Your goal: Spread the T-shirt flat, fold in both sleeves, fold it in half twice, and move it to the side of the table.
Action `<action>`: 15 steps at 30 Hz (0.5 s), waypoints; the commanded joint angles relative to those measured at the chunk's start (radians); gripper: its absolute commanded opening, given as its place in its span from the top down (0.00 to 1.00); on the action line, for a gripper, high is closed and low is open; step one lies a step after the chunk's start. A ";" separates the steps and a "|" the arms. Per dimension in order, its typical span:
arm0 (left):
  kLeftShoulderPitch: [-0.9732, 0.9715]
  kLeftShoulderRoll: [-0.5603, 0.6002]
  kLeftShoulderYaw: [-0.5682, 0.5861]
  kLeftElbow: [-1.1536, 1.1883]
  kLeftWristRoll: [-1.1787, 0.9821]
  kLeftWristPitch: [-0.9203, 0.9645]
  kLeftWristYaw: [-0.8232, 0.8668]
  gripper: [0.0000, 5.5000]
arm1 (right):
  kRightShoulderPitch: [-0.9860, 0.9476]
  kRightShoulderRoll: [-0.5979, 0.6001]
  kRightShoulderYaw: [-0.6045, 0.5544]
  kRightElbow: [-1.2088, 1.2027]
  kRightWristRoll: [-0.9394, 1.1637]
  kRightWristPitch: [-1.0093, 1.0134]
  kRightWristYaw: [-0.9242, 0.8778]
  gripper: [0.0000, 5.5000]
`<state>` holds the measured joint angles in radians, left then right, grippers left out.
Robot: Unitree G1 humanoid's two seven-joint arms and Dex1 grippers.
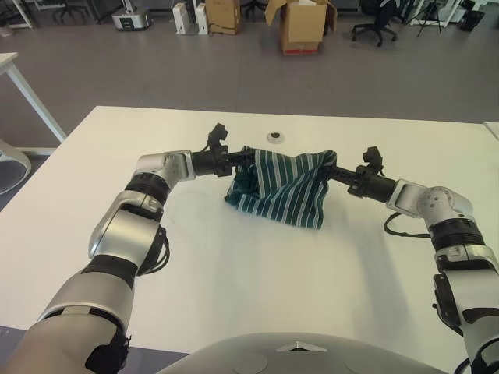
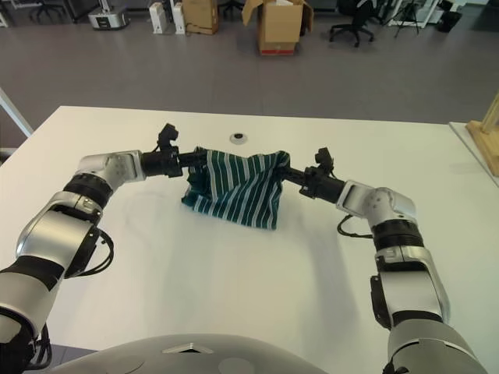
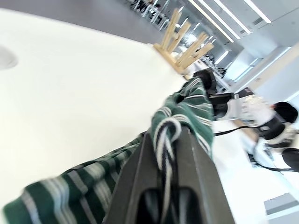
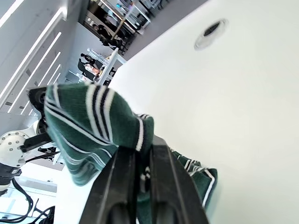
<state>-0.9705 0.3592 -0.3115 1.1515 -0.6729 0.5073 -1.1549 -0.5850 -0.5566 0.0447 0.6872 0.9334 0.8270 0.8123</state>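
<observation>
Left claw: two dark fingers pressed together on a bunched fold of striped cloth, which shows squeezed between them in the left wrist view; held above the desk, left of centre and toward the far half. Right claw: likewise pinching a gathered corner of the same cloth, the fabric spilling over and between its fingers; held right of centre, at much the same height as the left one. T-shirt: dark green with white stripes, crumpled, not spread flat; hung by its upper edge between the two claws, that edge sagging slightly in the middle; the body drops in loose folds toward the near side, its lower part at the desk surface, though actual contact cannot be told. Location: middle of the desk, somewhat toward the far edge. Desk: white, plain top. Small round disc: grey with a dark centre, set on the desk just beyond the shirt on the far side, apart from it. Wooden rack: pale frame, at the right edge beyond the desk. Floor behind: cardboard box, open flaps, far centre; black office chair, to its right.
</observation>
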 commanded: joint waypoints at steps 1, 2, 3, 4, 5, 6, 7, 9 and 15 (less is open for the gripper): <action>-0.016 -0.042 0.093 0.108 0.108 -0.102 0.139 1.00 | -0.043 0.039 -0.015 0.055 -0.105 0.006 0.003 0.97; -0.021 -0.060 0.133 0.130 0.121 -0.139 0.216 1.00 | -0.048 0.051 -0.022 0.073 -0.131 -0.001 -0.002 0.97; -0.026 -0.075 0.172 0.145 0.129 -0.158 0.268 1.00 | -0.053 0.060 -0.030 0.091 -0.153 -0.010 -0.009 0.97; -0.028 -0.088 0.203 0.155 0.139 -0.170 0.304 1.00 | -0.059 0.069 -0.039 0.110 -0.178 -0.016 -0.021 0.97; -0.028 -0.103 0.234 0.162 0.147 -0.181 0.342 0.94 | -0.067 0.082 -0.055 0.145 -0.205 -0.048 -0.054 0.97; -0.025 -0.118 0.263 0.168 0.156 -0.185 0.372 0.92 | -0.075 0.093 -0.080 0.180 -0.222 -0.069 -0.083 0.91; -0.022 -0.131 0.292 0.171 0.163 -0.191 0.399 0.88 | -0.081 0.101 -0.099 0.202 -0.238 -0.087 -0.089 0.88; -0.017 -0.151 0.345 0.175 0.172 -0.197 0.439 0.83 | -0.092 0.116 -0.154 0.226 -0.244 -0.110 -0.106 0.82; 0.004 -0.133 0.361 0.163 0.342 -0.403 0.597 0.68 | -0.109 0.126 -0.215 0.226 -0.352 -0.283 -0.194 0.71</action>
<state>-0.9701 0.2041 0.0510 1.3245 -0.3822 0.1849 -0.6092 -0.6753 -0.4321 -0.1713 0.9305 0.6304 0.6067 0.6435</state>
